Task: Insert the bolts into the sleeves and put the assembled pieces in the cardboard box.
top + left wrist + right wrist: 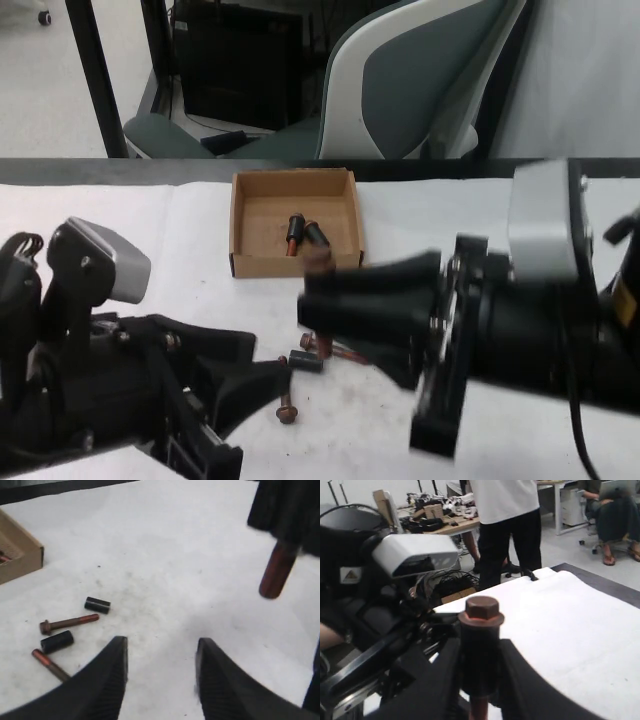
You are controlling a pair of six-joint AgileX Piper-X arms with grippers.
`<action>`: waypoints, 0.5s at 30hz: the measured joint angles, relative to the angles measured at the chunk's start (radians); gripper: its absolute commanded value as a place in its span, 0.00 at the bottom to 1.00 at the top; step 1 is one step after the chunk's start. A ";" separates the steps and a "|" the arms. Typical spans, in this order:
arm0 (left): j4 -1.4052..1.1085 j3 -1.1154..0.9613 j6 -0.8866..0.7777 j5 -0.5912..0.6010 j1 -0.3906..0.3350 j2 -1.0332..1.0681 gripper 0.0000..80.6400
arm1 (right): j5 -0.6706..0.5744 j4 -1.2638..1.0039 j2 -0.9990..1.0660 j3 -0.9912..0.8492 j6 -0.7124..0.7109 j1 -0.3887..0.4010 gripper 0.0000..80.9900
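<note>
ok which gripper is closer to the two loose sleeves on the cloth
Left. The left gripper is open right beside the loose sleeves on the cloth; the right gripper is raised off to its other side, shut on a bolt.

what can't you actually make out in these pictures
- High view: the right gripper covers part of the loose bolts and sleeves, so their count is uncertain.
- Left wrist view: the cardboard box is cut off by the edge, with most of its inside out of frame.
- Right wrist view: the fingers hide the shank of the held bolt, so whether it wears a sleeve is unclear.
</note>
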 measured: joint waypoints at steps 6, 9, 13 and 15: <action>0.116 -0.039 0.000 -0.087 0.000 0.012 0.46 | 0.070 0.294 0.000 -0.120 0.009 -0.098 0.00; 0.171 -0.076 -0.017 -0.117 0.000 0.055 0.46 | 0.115 0.407 0.025 -0.190 0.009 -0.184 0.00; 0.228 -0.141 -0.035 -0.130 0.000 0.152 0.46 | 0.130 0.461 0.072 -0.243 0.009 -0.245 0.00; 0.264 -0.176 -0.037 -0.133 0.000 0.210 0.46 | 0.133 0.490 0.108 -0.279 0.009 -0.273 0.00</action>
